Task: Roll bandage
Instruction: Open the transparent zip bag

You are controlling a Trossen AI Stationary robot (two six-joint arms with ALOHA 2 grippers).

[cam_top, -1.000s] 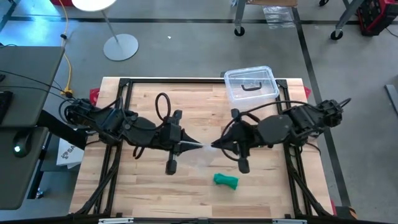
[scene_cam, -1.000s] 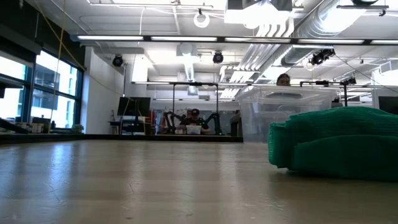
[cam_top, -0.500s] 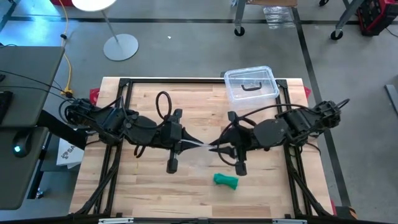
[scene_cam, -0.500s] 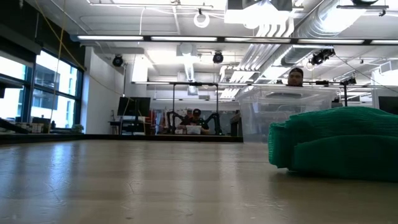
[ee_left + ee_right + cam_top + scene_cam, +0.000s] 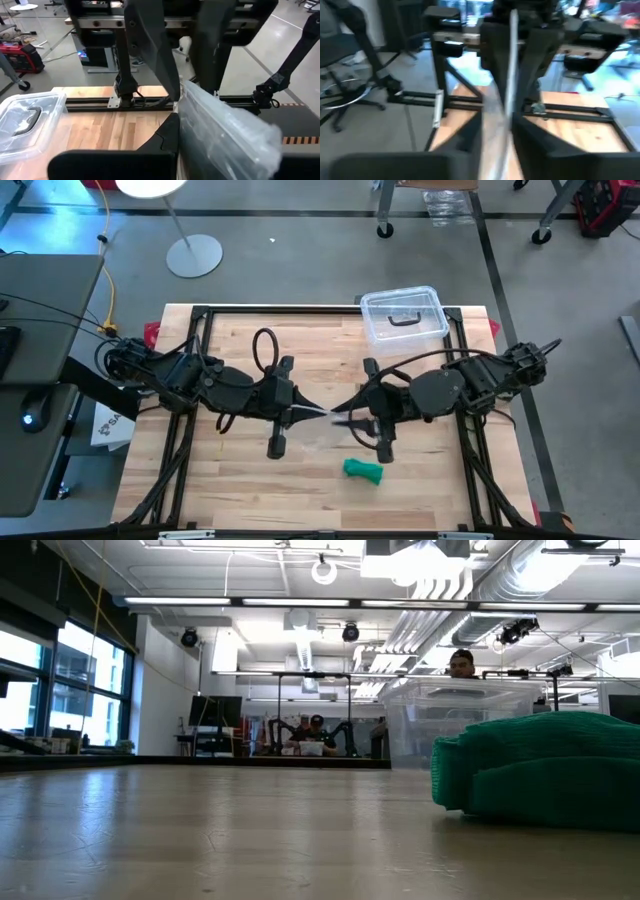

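The bandage (image 5: 363, 470), a small green roll, lies on the wooden table near its front edge, and it fills the right of the low view (image 5: 540, 775). No gripper touches it. Above the table's middle, my left gripper (image 5: 303, 408) is shut on a crinkly clear plastic bag (image 5: 225, 130). My right gripper (image 5: 340, 417) faces it, open. Its two fingers (image 5: 150, 50) stand on either side of the bag's far end (image 5: 186, 90). My left gripper pinches one end of the clear bag (image 5: 187, 145) between its two fingers, reaching level from the table's left. The bag is lifted clear of the table and stretches toward my right gripper. My right gripper: I cannot tell whether its open fingers touch the bag's edge (image 5: 509, 75).
A clear plastic box (image 5: 403, 317) with a black handle stands at the table's far right, and shows behind the bandage in the low view (image 5: 450, 725). A black cable loop (image 5: 262, 345) rises from the left arm. Bare wood lies left of the bandage.
My right gripper has opened and let go of the bag's end, which now stands loose between its fingers. My left gripper has kept its hold, and the bandage has not moved.
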